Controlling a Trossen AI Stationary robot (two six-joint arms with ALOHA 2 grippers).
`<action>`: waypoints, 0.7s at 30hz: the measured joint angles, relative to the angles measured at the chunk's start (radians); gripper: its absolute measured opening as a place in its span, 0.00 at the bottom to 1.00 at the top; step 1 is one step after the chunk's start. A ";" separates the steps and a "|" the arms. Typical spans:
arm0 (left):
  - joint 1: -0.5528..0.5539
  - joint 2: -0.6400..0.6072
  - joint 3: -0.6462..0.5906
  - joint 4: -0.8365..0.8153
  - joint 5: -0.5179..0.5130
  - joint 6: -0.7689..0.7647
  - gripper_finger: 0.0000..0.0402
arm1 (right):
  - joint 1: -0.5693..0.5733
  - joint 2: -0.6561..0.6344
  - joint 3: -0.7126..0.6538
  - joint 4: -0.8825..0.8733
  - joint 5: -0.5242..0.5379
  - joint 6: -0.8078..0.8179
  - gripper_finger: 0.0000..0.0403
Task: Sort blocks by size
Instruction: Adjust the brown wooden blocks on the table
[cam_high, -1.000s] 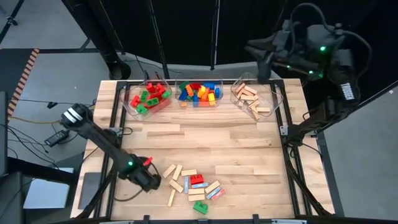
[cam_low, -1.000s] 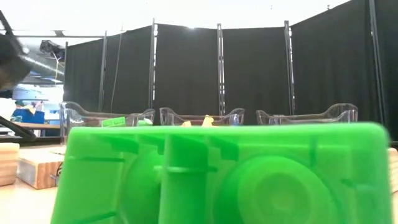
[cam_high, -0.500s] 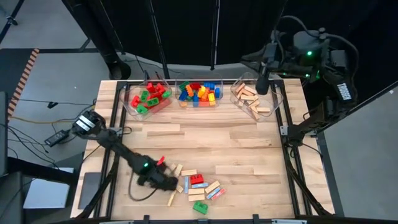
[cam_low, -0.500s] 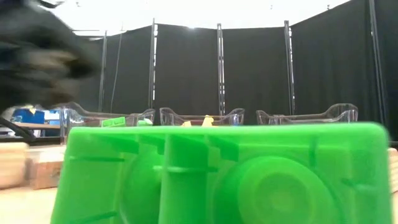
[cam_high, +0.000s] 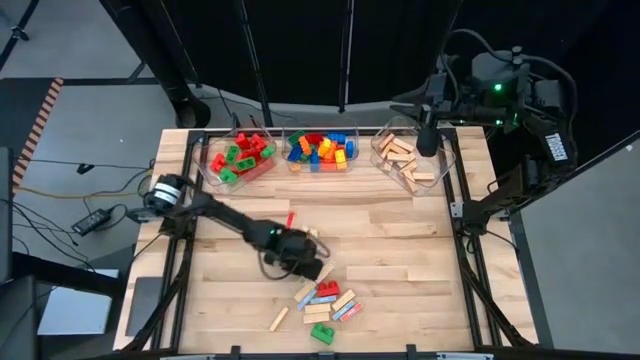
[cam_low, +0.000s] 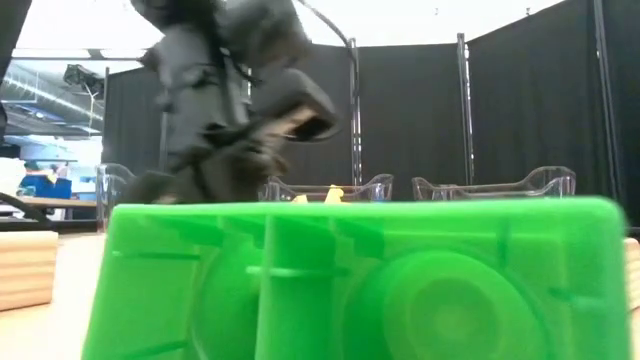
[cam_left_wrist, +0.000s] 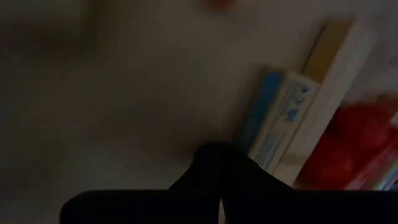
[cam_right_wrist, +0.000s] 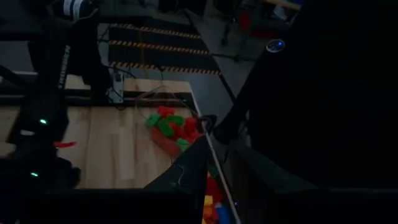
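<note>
Left hand (cam_high: 312, 262) moved to table centre; fingers hidden, blurred.

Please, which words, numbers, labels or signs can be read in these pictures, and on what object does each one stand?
No text can be read here.
White lettering on the right arm, high view: too small to read.
Dark marks on a blue-and-white block, left wrist view: too blurred to read.

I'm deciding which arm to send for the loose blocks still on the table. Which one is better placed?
Probably the left. The left gripper hangs just beside the loose pile of blocks at the table's near edge, while the right gripper sits above the far bin of wooden bars.
</note>
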 joint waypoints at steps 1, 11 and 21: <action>0.020 0.013 0.022 -0.003 0.005 0.036 0.00 | 0.000 0.001 0.000 -0.004 -0.002 0.005 0.20; 0.134 -0.016 0.326 -0.396 -0.113 0.398 0.00 | 0.000 0.002 0.000 -0.008 -0.009 0.032 0.20; -0.141 -0.127 0.390 -0.908 -0.021 0.317 0.00 | 0.000 0.002 0.000 -0.046 -0.012 0.033 0.20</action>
